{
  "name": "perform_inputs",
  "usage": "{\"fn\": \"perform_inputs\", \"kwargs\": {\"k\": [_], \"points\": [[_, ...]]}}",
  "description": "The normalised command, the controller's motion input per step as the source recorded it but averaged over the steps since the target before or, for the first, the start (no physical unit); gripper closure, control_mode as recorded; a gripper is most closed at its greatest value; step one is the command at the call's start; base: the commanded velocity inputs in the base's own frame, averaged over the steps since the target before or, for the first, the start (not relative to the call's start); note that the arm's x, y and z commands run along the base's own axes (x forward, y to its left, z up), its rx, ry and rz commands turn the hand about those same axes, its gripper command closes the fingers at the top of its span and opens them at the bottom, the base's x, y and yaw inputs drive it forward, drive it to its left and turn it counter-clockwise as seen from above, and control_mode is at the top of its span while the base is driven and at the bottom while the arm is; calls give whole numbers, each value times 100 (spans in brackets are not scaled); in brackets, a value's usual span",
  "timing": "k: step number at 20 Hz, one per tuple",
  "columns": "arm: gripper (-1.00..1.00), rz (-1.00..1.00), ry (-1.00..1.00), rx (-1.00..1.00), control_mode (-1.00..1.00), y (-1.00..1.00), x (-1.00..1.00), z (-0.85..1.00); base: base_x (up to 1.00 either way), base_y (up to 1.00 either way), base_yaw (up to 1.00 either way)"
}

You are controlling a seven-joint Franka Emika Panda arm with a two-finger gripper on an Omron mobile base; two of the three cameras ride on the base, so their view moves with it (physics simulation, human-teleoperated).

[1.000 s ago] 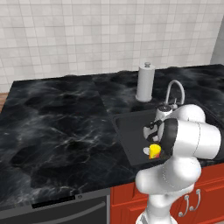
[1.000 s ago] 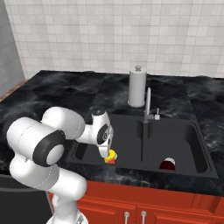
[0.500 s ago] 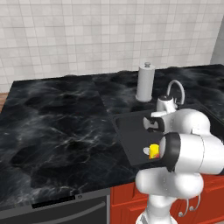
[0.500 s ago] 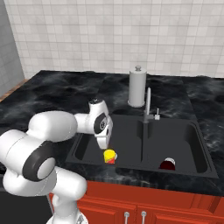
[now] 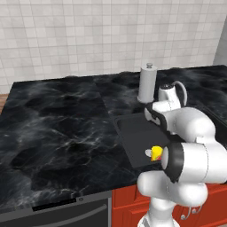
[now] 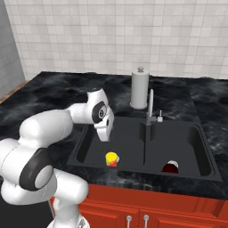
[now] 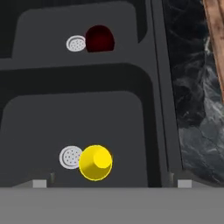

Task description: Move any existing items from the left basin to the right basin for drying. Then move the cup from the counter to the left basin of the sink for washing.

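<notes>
Worktop of glossy black marble with white veining (image 6: pixel 53 89) runs along on the left, and set into it is the matte black double-basin sink (image 6: pixel 144 176). Small and bright yellow, the tumbler cup (image 6: pixel 111 158) stands on the floor of the left basin (image 6: pixel 91 140), just beside the round silver drain (image 7: pixel 70 157). Above it hangs the white arm's pincer (image 6: pixel 106 132), jaws spread wide and holding nothing. Further right, past the divider, the dark red bowl-like item (image 6: pixel 170 167) lies in the right basin (image 6: pixel 196 142). Both moves look done; I judge the closing step is in hand, and next calls only for lifting the arm clear without knocking the cup.
</notes>
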Motion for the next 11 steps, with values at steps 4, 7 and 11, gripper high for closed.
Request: {"fn": "perform_inputs", "kwargs": {"k": [4,7,11], "points": [[-100,0,2,-3,-100,1,-6,49,0,0,0],[-100,0,1,-3,-100,6,-16,44,0,0,0],[-100,0,1,-3,-100,6,-26,37,0,0,0]]}}
